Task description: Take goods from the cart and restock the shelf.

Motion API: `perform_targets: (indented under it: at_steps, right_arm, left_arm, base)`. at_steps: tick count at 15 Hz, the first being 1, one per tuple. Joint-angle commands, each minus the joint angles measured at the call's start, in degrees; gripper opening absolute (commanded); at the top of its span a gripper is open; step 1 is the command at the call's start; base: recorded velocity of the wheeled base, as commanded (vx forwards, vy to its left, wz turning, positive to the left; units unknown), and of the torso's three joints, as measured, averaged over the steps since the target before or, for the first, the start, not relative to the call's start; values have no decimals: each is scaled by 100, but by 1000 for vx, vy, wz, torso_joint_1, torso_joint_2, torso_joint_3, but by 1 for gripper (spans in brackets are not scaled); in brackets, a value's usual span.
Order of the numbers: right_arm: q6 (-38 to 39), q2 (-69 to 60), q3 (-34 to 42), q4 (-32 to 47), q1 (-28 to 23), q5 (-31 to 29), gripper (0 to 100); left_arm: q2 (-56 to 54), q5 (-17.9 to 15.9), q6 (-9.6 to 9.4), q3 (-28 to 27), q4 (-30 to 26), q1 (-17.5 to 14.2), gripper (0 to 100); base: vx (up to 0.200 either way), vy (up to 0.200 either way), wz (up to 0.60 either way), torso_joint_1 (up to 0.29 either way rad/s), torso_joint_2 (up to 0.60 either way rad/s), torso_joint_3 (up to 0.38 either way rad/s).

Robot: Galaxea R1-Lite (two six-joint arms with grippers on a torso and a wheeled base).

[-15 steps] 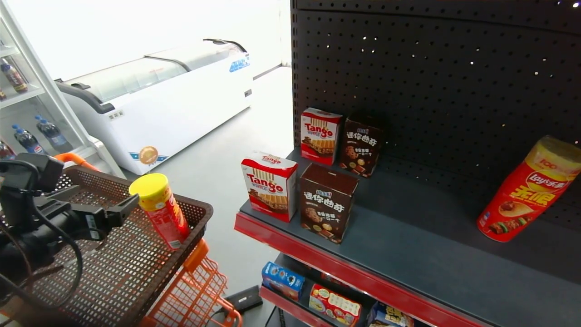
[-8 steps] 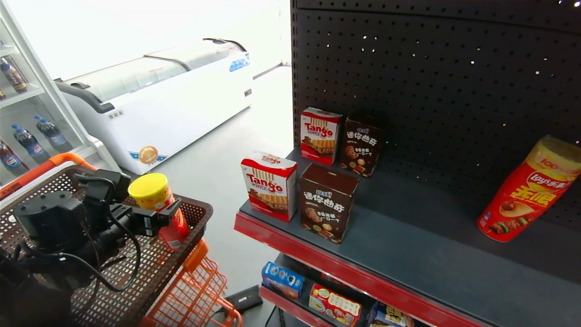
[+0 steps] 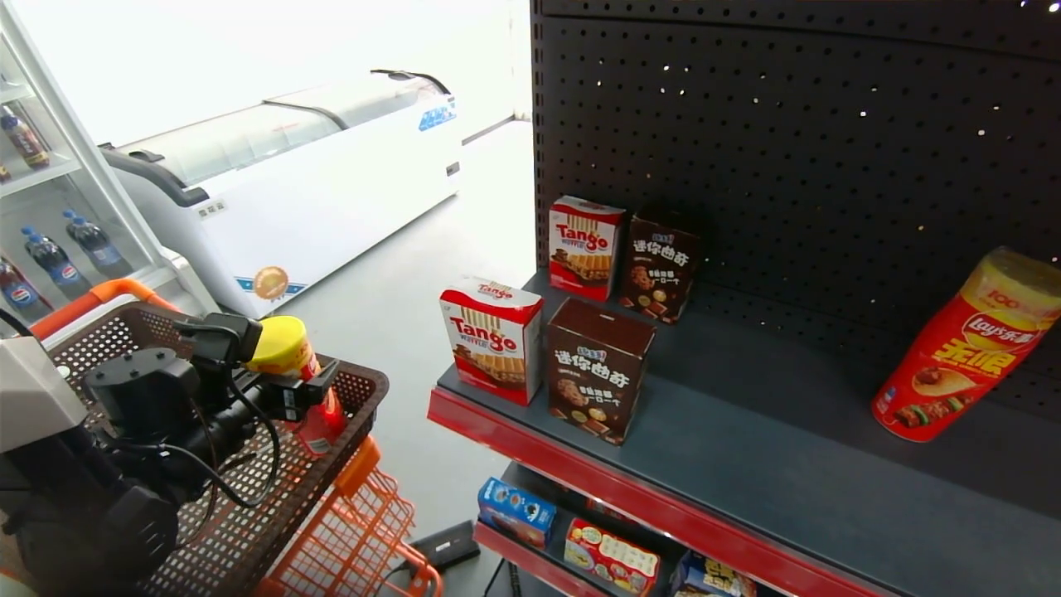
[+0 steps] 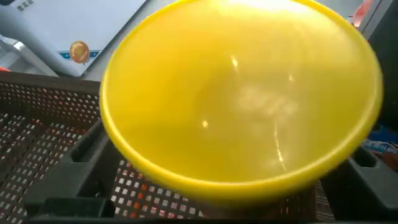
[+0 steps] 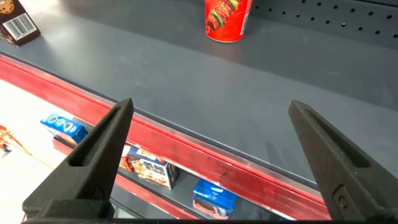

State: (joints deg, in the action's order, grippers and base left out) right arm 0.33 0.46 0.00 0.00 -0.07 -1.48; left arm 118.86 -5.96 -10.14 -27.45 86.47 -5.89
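Observation:
A red chip can with a yellow lid (image 3: 286, 348) stands tilted in the brown mesh basket (image 3: 365, 383) of the orange cart. My left gripper (image 3: 269, 366) is open, one finger on each side of the can just under its lid. In the left wrist view the yellow lid (image 4: 242, 93) sits close between the dark fingers (image 4: 74, 174). The dark shelf (image 3: 746, 464) carries a second chip can (image 3: 966, 348) standing at the back right. My right gripper (image 5: 208, 112) hangs open over the shelf's red front edge (image 5: 186, 149), holding nothing.
Two red wafer boxes (image 3: 493, 340) and two brown cookie boxes (image 3: 597, 369) stand at the shelf's left end. A lower shelf holds small boxes (image 3: 518, 510). A white chest freezer (image 3: 290, 182) and a drinks fridge (image 3: 50, 249) stand behind the cart.
My left gripper has moved forward across the basket, from beside the chip can to straddling it below the lid. The shelf goods have not moved.

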Motion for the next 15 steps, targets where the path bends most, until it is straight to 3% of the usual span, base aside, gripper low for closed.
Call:
perform_targets:
  at_steps: [1, 6, 7, 11, 15]
  right_arm:
    - [2, -2, 0, 0, -1, 7, 100]
    - [2, -2, 0, -9, -1, -2, 100]
    - [2, -2, -9, -9, -1, -2, 100]
    - [2, -2, 0, -9, -1, -2, 100]
    - [2, -2, 0, 0, -1, -2, 100]
  left_arm:
    - [305, -2, 12, -243, 10, -18, 100]
    - [595, -2, 30, -542, 10, -26, 100]
    - [621, -2, 56, -603, 37, -18, 0]
    - [603, -19, -14, -929, -200, 0, 0]
    - [146, 7, -5, -1087, -271, 220, 0]
  base:
    - [0, 0, 0, 0, 0, 0]
    - [0, 0, 0, 0, 0, 0]
    - [0, 0, 0, 0, 0, 0]
    - [0, 0, 0, 0, 0, 0]
    - [0, 0, 0, 0, 0, 0]
